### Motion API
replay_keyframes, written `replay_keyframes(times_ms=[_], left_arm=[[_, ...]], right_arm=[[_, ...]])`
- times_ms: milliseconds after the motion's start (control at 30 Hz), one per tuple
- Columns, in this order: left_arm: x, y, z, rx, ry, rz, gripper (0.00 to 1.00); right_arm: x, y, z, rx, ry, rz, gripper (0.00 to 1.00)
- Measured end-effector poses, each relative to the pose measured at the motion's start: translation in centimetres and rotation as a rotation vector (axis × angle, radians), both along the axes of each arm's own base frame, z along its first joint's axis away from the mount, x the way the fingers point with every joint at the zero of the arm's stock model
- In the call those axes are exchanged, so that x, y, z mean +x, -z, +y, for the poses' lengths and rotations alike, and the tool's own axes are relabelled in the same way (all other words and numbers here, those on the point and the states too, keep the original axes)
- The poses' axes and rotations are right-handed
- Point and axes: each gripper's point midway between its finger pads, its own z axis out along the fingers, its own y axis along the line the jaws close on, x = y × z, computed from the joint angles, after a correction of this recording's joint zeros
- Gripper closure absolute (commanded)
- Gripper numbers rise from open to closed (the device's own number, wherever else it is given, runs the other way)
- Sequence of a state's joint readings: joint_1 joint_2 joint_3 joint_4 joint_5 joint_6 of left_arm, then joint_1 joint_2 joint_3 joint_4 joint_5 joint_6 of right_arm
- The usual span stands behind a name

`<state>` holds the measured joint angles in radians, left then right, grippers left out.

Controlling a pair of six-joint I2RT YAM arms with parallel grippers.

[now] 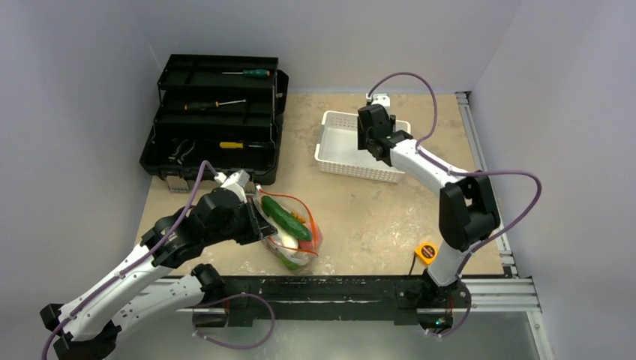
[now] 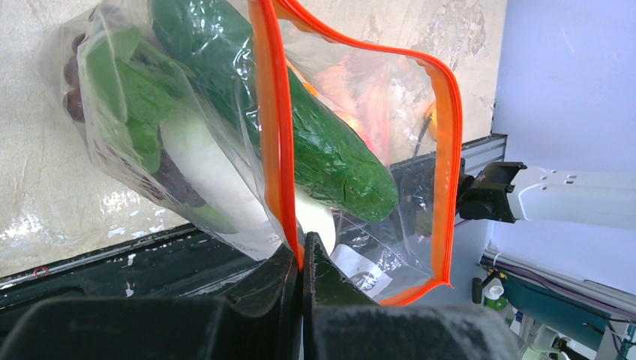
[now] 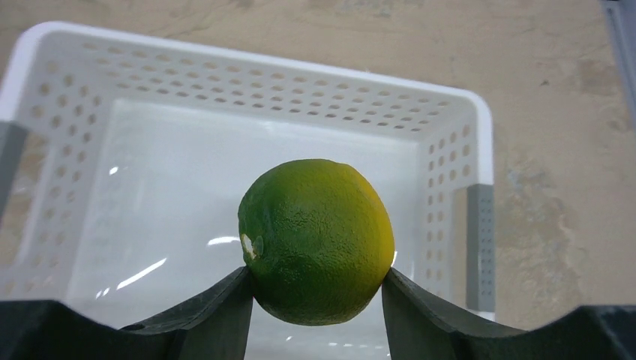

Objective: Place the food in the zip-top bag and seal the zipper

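**Lemon in my right gripper; bag lies to my left and nearer the bases**

Finding 1. My right gripper (image 3: 315, 281) is clamped on the lemon (image 3: 315, 232), with a finger pressed against each flank. It hangs over the white basket (image 3: 247, 97) at the far side of the desk (image 1: 360, 217). The lemon has cleared the basket floor.

Finding 2. My left gripper (image 2: 301, 255) is clenched on the zipper (image 2: 274, 135), pinching the orange strip at one point. This holds the bag (image 1: 296, 232) up with its mouth spread into an open loop.

Finding 3. The bag sits well apart from the lemon, leftward and toward the arm bases. Its open rim shows on the far and right side, the side facing my right arm. My right arm is the free carrier. My left arm is at the bag but is taken up with holding it.

Finding 4. The cucumber (image 2: 330, 157) lies lengthwise in the bag, its long axis running into the mouth and its blunt end sitting inside the orange loop. In my judgement the lemon must go in beside that end, through the wider half of the loop away from my left gripper.

Finding 5. The zipper is unsealed.
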<state>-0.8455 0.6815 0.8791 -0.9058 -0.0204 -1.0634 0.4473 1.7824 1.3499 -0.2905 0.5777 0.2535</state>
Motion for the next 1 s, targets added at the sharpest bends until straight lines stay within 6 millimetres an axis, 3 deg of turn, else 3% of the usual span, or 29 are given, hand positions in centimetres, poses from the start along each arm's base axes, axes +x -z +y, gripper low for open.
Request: replay_keyframes(times_ms=[200,333,533,733,833,1000], left_arm=[[0.0,0.0,0.0,-0.001,0.001,0.000,1.00],[0.0,0.0,-0.1,-0.002,0.002,0.000,1.00],[0.0,0.0,-0.1,-0.002,0.002,0.000,1.00],[0.1,0.0,-0.3,0.002,0.003,0.004,1.00],[0.2,-0.3,-0.4,-0.003,0.005,0.001,1.00],[0.2,-0.4,-0.4,-0.005,0.005,-0.001,1.00]], right_arm=[[-3.6,-1.0,4.2,0.200,-0.233,0.046,1.00],[-6.8,-2.8,7.6,0.365,-0.433,0.062,1.00],[-13.3,-8.6,13.3,0.631,-0.796,0.029,1.00],[-22.6,-14.1,20.2,0.752,-1.172,0.048,1.00],[-26.3,-15.3,21.8,0.790,-1.263,0.076,1.00],[-29.1,-16.5,22.7,0.821,-1.274,0.115,1.00]])
